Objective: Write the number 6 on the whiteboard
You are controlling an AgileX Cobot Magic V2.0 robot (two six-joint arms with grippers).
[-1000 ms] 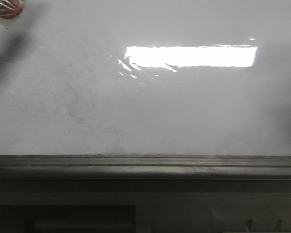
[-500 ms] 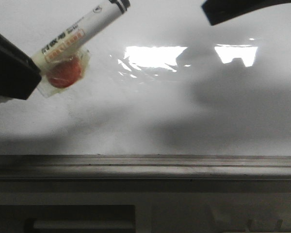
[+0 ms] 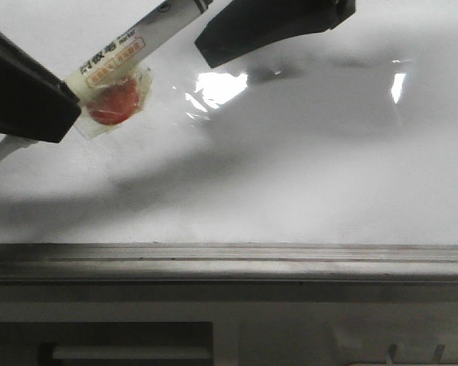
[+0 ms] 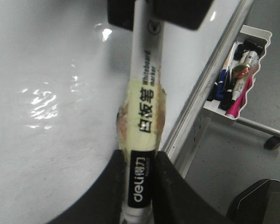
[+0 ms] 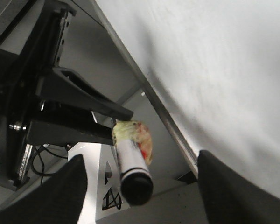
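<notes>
The left pincer (image 4: 139, 186), clamped on a marker (image 3: 130, 47), has risen slightly over the whiteboard (image 3: 290, 191) while the right pincer (image 5: 137, 186) – jaws wide, empty – closes toward its rear end. No number 6 yet – writing likely next.

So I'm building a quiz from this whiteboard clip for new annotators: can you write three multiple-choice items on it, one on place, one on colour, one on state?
1. Where is the pen tray?
A. beside the whiteboard's edge
B. on the floor
C. in the right gripper

2. What colour is the blob taped to the marker?
A. blue
B. red
C. green

3. What is the left gripper doing?
A. hanging open
B. clamping the marker
C. holding an eraser

Answers: 1 A, the left wrist view shows it hanging beside the frame; 2 B, front view shows red; 3 B, its fingers grip the barrel.
</notes>
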